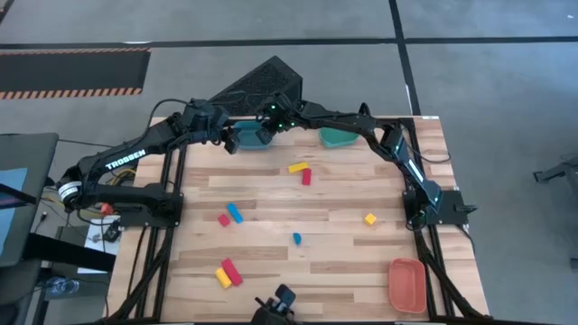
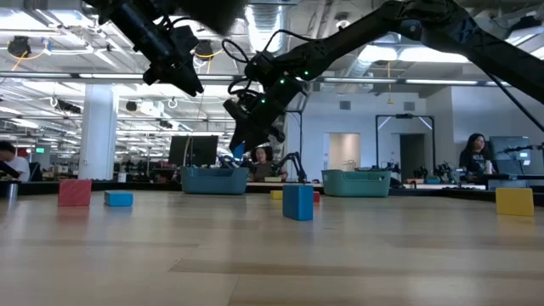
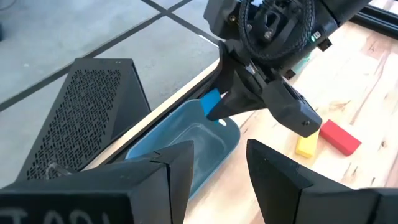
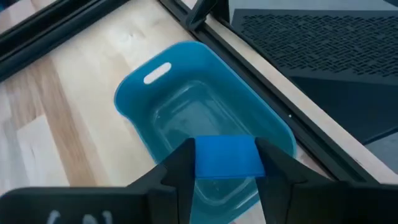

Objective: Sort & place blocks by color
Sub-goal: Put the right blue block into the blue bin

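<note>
Right gripper [image 4: 225,163] holds blue block [image 4: 225,155] over blue bin [image 4: 186,81] at table edge

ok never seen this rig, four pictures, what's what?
Two dark robot arms are bolted to the sides of a wooden table. One picture looks straight down, one looks level across the tabletop, and one comes from a camera on each arm's wrist.

The right pincer holds a blue block between its fingers, above the blue bin at the table's far edge. The left pincer hangs open right beside that bin, holding nothing.

A teal bin sits further along the far edge, an orange bin at a near corner. Loose red, yellow and blue blocks lie scattered between them, such as a yellow cube and a small blue block.
</note>
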Available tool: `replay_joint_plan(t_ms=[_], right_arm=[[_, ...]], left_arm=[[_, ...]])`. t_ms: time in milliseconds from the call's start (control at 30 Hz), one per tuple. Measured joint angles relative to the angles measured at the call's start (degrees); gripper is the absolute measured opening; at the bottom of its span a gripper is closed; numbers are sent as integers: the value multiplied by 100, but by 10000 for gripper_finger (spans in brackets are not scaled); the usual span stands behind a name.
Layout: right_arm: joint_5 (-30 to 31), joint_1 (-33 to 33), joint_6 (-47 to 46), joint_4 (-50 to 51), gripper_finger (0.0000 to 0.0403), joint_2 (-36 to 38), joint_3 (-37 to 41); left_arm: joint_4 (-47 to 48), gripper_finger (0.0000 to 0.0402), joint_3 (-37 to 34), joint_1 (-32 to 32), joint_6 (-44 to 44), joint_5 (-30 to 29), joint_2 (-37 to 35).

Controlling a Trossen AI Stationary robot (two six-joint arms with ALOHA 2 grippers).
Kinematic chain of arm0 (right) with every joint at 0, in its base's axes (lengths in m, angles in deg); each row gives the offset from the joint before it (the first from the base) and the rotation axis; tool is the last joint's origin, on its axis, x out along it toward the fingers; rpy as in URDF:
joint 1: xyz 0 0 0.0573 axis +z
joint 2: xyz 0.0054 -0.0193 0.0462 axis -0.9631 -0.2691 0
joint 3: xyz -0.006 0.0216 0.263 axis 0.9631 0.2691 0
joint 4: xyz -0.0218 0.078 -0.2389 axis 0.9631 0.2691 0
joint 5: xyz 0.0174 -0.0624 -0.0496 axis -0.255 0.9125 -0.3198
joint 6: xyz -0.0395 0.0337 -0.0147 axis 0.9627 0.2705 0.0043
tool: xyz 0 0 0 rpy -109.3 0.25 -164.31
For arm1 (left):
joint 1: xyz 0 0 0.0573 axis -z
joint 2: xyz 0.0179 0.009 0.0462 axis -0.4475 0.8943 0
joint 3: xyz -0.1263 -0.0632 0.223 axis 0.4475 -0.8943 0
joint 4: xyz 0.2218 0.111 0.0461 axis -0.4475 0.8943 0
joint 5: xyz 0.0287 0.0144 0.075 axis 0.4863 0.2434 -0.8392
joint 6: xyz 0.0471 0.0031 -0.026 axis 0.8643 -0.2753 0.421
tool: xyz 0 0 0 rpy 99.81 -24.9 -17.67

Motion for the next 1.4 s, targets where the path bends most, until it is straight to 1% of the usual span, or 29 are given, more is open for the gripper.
replay_joint_plan(t_ms=[200,467,900,1033,1200,1267,1400], right_arm=[[4,-5,114,21,166,0,0],[4,-3,212,27,188,0,4],[9,25,121,38,192,15,7],[10,41,116,90,190,126,9],[2,34,162,450,189,515,9],[63,34,291,487,189,665,4],[238,-1,421,980,189,905,4]], left_arm=[[2,140,0,0,-71,-122,0],[0,140,0,2,-133,-123,0],[2,140,0,2,-285,-93,0],[2,140,0,2,-286,-90,0],[0,139,-1,2,-198,-82,0],[-3,139,0,2,-196,22,0],[-16,139,0,2,-180,218,2]])
